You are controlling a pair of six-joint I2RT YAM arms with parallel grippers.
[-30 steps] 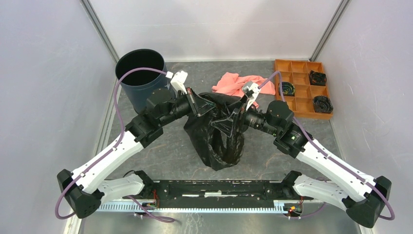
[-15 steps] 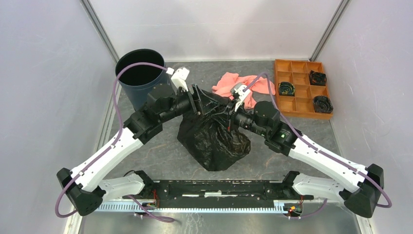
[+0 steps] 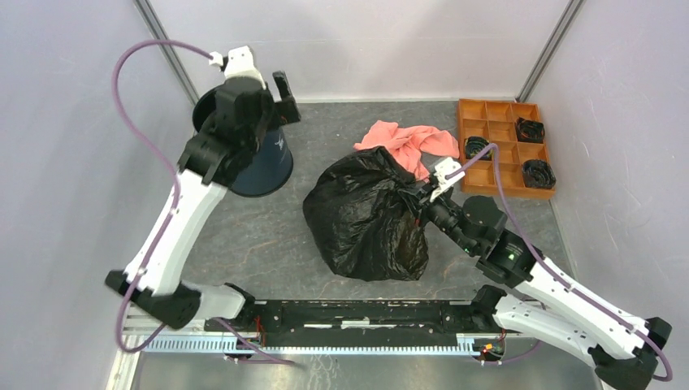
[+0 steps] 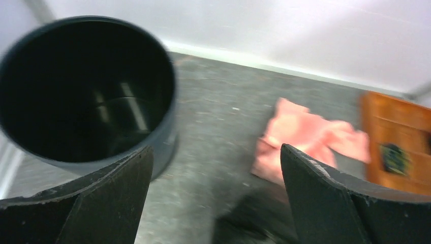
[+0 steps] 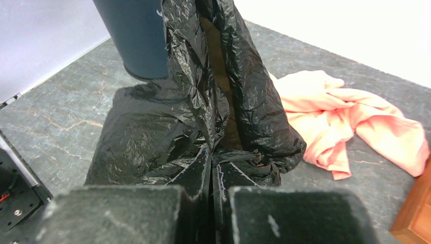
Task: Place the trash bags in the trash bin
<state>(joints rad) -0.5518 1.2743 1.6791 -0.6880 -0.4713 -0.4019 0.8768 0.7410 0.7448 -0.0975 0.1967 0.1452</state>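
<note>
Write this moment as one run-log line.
left fingers: open, empty, raised near trash bin | right fingers: shut on trash bag | trash bag: held up by right fingers, outside trash bin | trash bin: upright

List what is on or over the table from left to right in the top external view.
trash bin → black trash bag → orange tray. The pink cloth lies behind the bag and overlaps it sideways, so it is left out of the order.
</note>
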